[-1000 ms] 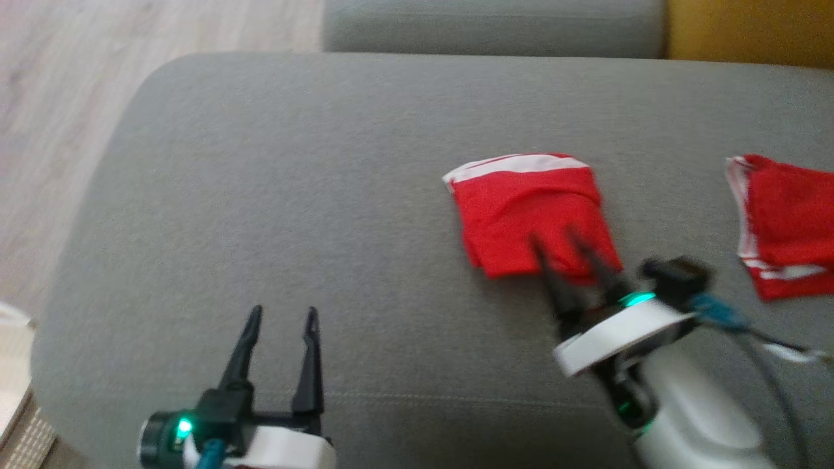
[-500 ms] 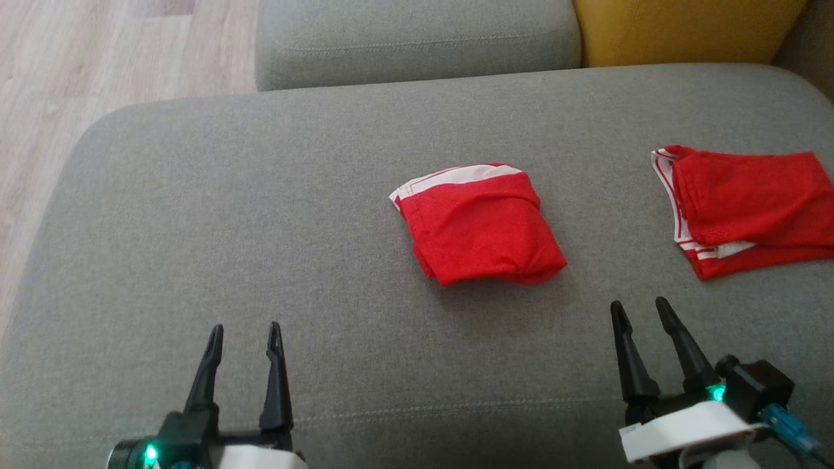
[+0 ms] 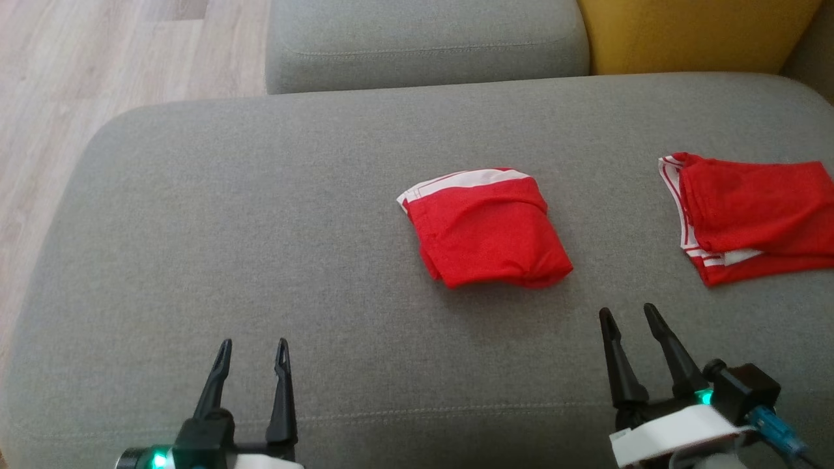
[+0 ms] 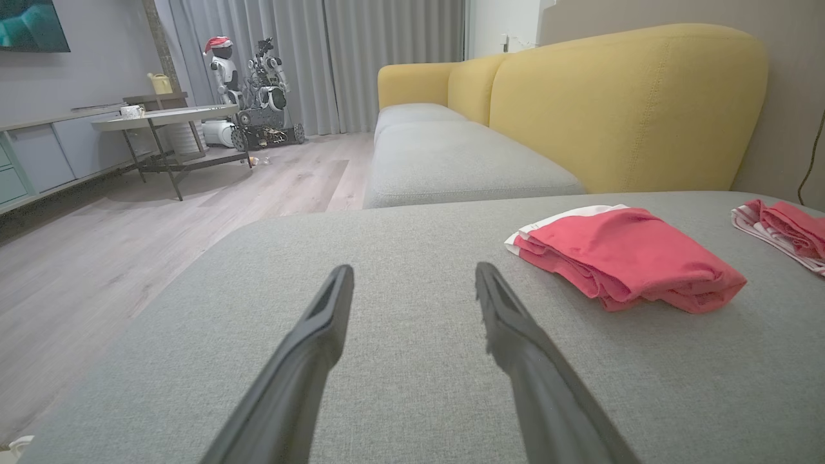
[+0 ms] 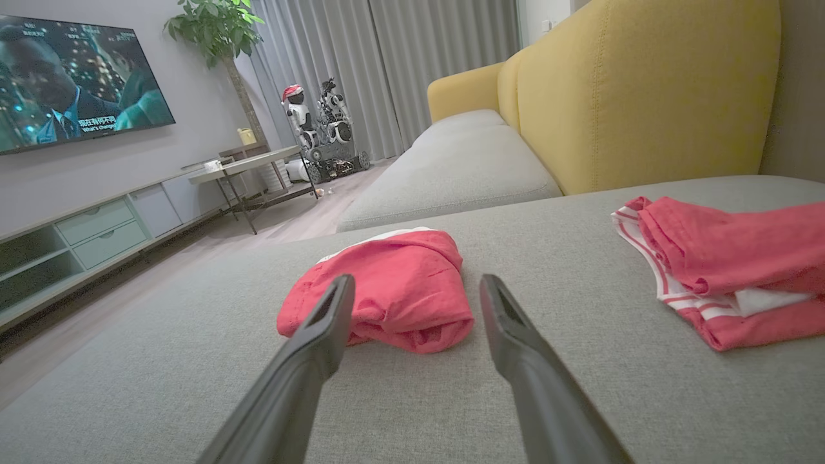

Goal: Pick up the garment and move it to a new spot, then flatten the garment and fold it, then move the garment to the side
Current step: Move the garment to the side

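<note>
Garment: folded red bundle in the middle of the cushion, white band on its 12 o'clock edge, long axis roughly 11-to-5. It lies at 11 o'clock from the right hand, near but apart, and at 2 o'clock from the left hand, well apart. Both hands are empty, fingers spread. Second garment sits at 3 o'clock. Judgement: the right arm is nearer, so the side move suits it.

Head looks down; wrists skim low, sharing middle garment.
</note>
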### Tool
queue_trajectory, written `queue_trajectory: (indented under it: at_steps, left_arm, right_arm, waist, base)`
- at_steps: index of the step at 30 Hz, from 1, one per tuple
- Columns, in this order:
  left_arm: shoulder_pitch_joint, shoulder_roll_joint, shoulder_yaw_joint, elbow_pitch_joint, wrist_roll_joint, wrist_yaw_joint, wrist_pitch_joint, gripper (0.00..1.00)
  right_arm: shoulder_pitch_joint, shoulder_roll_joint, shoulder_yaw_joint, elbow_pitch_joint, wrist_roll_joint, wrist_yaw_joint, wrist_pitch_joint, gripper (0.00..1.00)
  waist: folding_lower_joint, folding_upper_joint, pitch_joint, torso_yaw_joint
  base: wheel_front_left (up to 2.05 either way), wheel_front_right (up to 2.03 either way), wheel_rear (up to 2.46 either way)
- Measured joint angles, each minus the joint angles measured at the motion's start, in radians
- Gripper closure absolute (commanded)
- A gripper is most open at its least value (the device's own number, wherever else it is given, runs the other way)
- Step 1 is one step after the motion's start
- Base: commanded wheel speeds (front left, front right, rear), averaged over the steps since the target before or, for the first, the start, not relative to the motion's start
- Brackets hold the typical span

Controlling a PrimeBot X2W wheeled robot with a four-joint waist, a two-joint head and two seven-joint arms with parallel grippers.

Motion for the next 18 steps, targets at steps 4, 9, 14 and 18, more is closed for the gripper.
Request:
queue_trajectory:
  at_steps: [4, 9, 14, 18]
  left_arm:
    - [0.0, 0.0, -0.001, 0.003, 0.007, -0.005, 0.0, 0.0]
    - [0.0, 0.0, -0.003, 0.009, 0.007, -0.008, 0.0, 0.0]
    - [0.0, 0.0, -0.008, 0.024, 0.007, -0.018, 0.0, 0.0]
    - [-0.008, 0.0, -0.026, 0.036, 0.005, -0.035, 0.0, 0.0]
  right_arm:
    - [0.0, 0.002, 0.003, 0.0, 0.0, 0.0, 0.0, 0.0]
    - [0.0, 0.004, 0.009, 0.0, 0.0, 0.0, 0.0, 0.0]
    - [-0.003, 0.005, 0.016, 0.025, -0.005, 0.0, 0.0, 0.0]
    - [-0.053, 0.005, 0.042, 0.125, -0.007, 0.0, 0.0, 0.0]
  waist:
    - [0.0, -0.0001, -0.003, 0.006]
    - [0.0, -0.0001, -0.004, 0.014]
    - [0.0, 0.0, 0.004, 0.029]
    - [0.0, -0.0001, 0.028, 0.047]
  base:
    - [0.0, 0.0, 0.0]
    - [0.0, 0.0, 0.0]
    - [0.0, 0.0, 0.0]
    - [0.0, 0.0, 0.0]
